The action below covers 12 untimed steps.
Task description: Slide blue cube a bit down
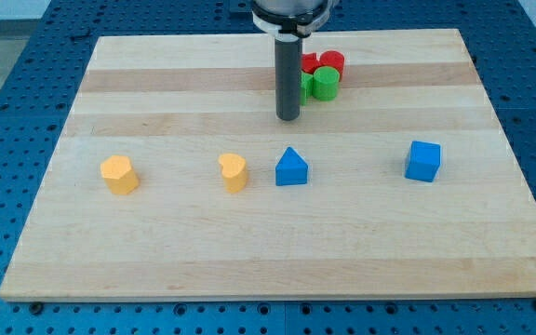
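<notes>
The blue cube [422, 161] sits on the wooden board at the view's right, about mid-height. My tip [289, 117] is the lower end of the dark rod at the view's upper middle. It stands well to the left of and a little above the blue cube, apart from it. A blue triangular block [291, 167] lies just below my tip, with a gap between them.
A yellow heart block [234, 172] lies left of the blue triangular block, and a yellow hexagonal block [119, 174] lies further left. A cluster of red blocks [327, 63] and green blocks [323, 84] sits right behind the rod at the view's top. The wooden board [268, 261] rests on a blue pegboard.
</notes>
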Motion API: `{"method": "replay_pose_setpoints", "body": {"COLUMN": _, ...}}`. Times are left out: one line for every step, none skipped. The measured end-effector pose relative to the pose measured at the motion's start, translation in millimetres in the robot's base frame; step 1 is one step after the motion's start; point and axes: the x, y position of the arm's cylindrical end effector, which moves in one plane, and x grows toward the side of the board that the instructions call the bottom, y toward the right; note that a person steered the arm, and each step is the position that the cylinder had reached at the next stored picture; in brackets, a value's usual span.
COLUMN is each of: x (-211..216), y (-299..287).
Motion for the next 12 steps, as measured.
{"method": "replay_pose_setpoints", "body": {"x": 19, "y": 0}}
{"method": "replay_pose_setpoints", "body": {"x": 38, "y": 0}}
{"method": "replay_pose_setpoints", "body": {"x": 38, "y": 0}}
{"method": "replay_pose_setpoints", "body": {"x": 41, "y": 5}}
{"method": "replay_pose_setpoints", "body": {"x": 47, "y": 38}}
{"method": "replay_pose_setpoints", "body": {"x": 47, "y": 77}}
{"method": "replay_pose_setpoints", "body": {"x": 47, "y": 113}}
{"method": "replay_pose_setpoints", "body": {"x": 51, "y": 148}}
{"method": "replay_pose_setpoints", "body": {"x": 70, "y": 164}}
{"method": "replay_pose_setpoints", "body": {"x": 93, "y": 178}}
{"method": "replay_pose_setpoints", "body": {"x": 97, "y": 196}}
{"method": "replay_pose_setpoints", "body": {"x": 93, "y": 227}}
